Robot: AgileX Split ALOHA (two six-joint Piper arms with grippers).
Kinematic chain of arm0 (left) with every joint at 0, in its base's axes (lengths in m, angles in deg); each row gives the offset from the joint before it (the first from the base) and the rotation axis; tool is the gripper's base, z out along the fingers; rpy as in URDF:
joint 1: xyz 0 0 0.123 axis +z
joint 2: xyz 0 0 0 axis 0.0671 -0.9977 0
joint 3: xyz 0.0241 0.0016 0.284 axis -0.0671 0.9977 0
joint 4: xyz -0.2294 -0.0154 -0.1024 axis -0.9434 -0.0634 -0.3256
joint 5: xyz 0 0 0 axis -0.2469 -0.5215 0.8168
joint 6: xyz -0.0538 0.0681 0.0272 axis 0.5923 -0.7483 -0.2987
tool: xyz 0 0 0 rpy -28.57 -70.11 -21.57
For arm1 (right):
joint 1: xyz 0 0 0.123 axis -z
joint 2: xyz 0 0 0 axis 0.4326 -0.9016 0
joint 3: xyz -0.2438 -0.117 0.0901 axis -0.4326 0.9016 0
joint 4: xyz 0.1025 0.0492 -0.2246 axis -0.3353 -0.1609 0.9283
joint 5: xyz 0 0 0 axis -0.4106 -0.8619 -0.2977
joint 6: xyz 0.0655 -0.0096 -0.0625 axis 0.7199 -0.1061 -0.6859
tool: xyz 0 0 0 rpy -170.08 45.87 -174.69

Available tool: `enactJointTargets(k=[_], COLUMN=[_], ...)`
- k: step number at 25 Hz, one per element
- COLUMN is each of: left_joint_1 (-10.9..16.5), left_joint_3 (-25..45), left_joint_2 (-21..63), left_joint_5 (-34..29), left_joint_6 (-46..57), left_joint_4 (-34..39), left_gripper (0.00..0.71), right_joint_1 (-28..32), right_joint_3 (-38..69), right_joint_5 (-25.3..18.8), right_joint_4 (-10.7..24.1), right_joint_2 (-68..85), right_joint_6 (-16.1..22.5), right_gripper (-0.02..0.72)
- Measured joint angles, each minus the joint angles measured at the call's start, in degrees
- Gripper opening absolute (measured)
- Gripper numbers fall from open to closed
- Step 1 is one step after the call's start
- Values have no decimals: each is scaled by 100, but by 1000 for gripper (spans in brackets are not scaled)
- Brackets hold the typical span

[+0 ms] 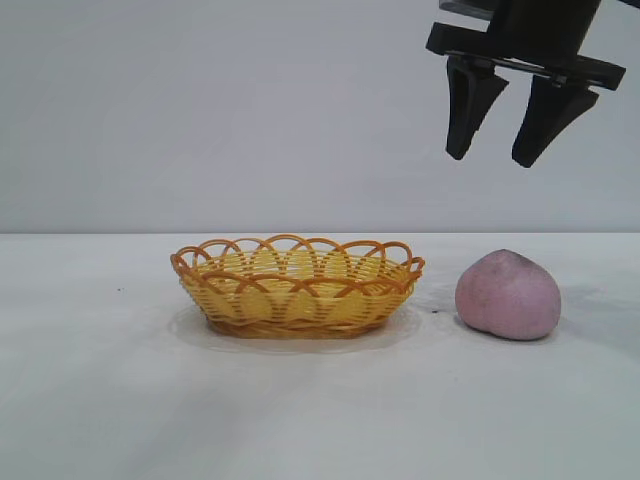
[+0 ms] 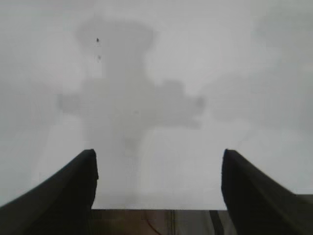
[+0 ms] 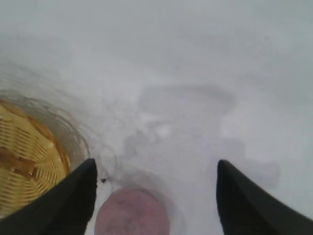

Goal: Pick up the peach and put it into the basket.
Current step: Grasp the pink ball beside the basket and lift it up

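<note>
Exterior: right gripper (image 1: 502,155) hangs above the peach (image 1: 508,295), fingers spread and empty, placed for a descent. Peach on the table (image 1: 100,400), just beside the basket (image 1: 297,287), which is empty.

Left wrist: left gripper (image 2: 159,188) spread, empty, over bare table.

Right wrist: peach (image 3: 132,214) between spread fingers.

No writing visible.

place: lab-style robot test bench | surface: plain white table (image 1: 100,400), bare but for test props | backdrop: blank pale wall (image 1: 200,100), no furnishings | equipment: black robot gripper (image 1: 505,150) hangs above, cameras on the wrists
</note>
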Motion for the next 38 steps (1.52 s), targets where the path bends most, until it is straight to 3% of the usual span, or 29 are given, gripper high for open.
enactJointTargets(k=[7,12,18,27,30,38], left_joint_1=[9,9,9,9,9,9], left_joint_3=[1163,1598,2089,2342,2369,2369], left_joint_2=[2043,3621,5134,6160,6400,6665], left_joint_5=[-92,-195,165,120,71,59], left_joint_6=[-13,-13,-27,-246,-604,-631], left_joint_4=[-149,-149,-149,-372,-663,-634], left_gripper=[466,466,466,466,466,466], right_joint_1=[0,0,0,0,0,0], right_joint_3=[0,0,0,0,0,0], right_joint_5=[-61,-73,-92,-241,-391,-957], right_joint_4=[4,13,25,265,279,301], right_joint_2=[0,0,0,22,132,359], right_joint_6=[0,0,0,-10,-10,-10], right_gripper=[449,449,449,449,449,449])
